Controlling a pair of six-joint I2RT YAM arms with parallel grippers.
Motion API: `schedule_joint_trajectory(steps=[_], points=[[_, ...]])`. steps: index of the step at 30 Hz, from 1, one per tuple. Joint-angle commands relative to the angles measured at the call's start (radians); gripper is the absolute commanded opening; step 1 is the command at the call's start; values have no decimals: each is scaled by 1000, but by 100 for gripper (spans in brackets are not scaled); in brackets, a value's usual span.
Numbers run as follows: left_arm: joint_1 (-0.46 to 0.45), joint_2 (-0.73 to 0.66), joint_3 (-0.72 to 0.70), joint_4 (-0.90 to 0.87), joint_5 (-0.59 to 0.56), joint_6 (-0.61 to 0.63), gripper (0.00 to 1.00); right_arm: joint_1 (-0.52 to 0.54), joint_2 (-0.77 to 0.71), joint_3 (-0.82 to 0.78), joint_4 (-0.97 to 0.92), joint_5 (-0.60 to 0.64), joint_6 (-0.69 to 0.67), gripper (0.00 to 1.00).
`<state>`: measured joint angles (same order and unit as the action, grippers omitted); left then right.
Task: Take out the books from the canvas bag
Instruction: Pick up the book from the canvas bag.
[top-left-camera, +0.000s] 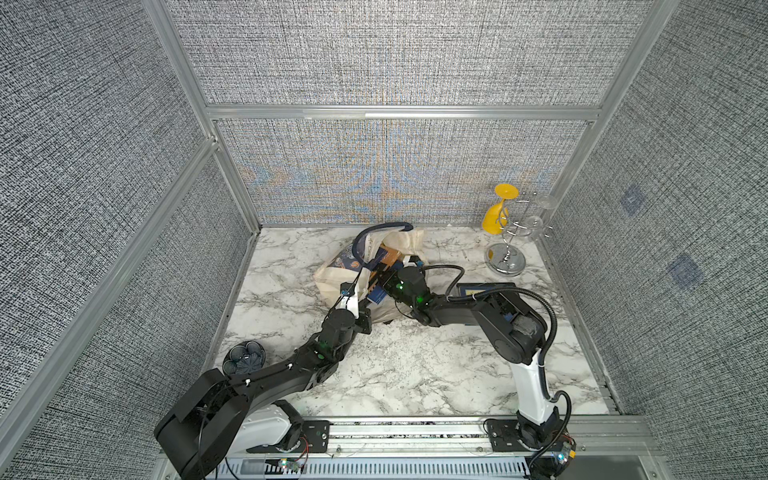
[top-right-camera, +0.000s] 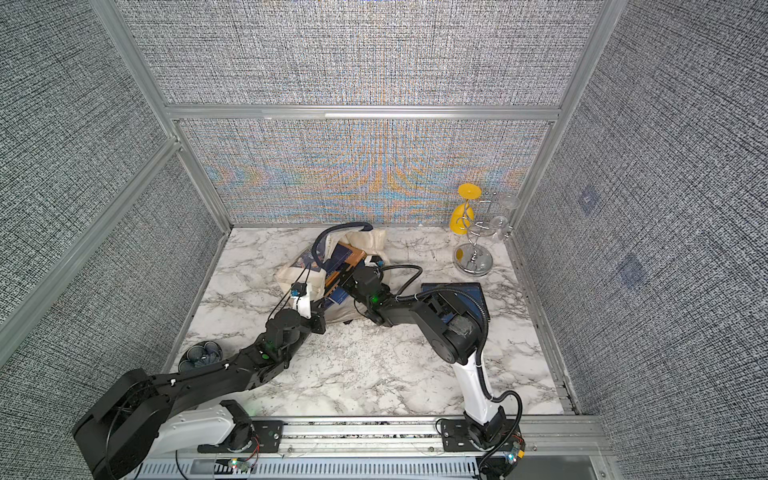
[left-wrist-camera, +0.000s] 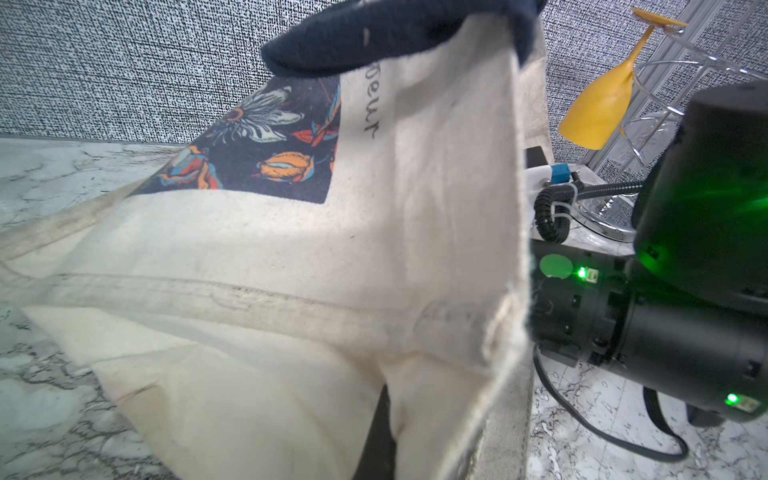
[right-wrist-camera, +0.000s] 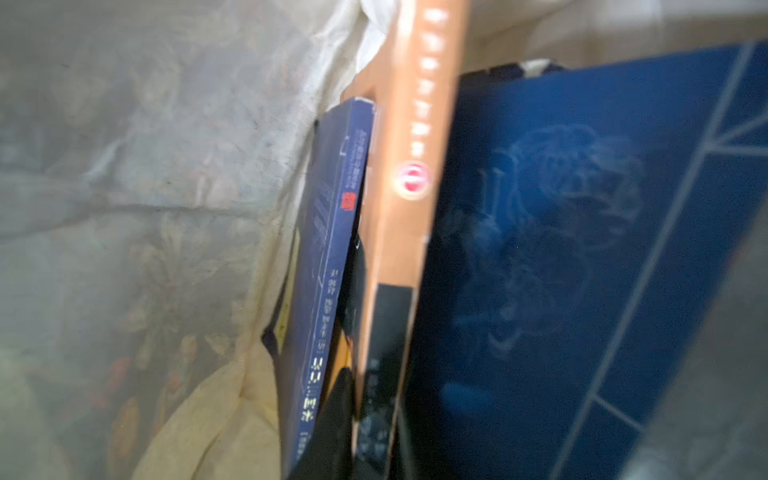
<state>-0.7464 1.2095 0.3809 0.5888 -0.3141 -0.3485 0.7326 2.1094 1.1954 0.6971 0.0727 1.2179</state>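
Several books stand on edge inside the canvas bag, on the bench near the back wall. Left pincer, closed on the bag's rim, holds the mouth up; right pincer, inside, clamps a tan-orange spine. Another book lies flat just right of the bag; open bench runs along the front edge.

I had the left arm stretched long and low from its near base, left gripper pinched tight, right arm folded at the elbow, forearm swung across toward the left, right gripper jaws drawn close, grip lost in blur
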Motion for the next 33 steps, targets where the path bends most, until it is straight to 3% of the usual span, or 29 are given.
schedule_joint_trajectory(steps=[1, 7, 23, 33], points=[[-1, 0, 4, 46, 11, 2, 0, 2, -8, 12, 47, -11, -42, 9], [-2, -14, 0, 42, 0, 4, 0, 5, -109, -56, 16, 19, -61, 0], [-1, -4, 5, 42, 0, -3, 0, -5, -380, -300, 0, 14, -140, 0], [-1, 4, 9, 40, 2, -1, 0, -39, -419, -358, 161, -130, -235, 0]])
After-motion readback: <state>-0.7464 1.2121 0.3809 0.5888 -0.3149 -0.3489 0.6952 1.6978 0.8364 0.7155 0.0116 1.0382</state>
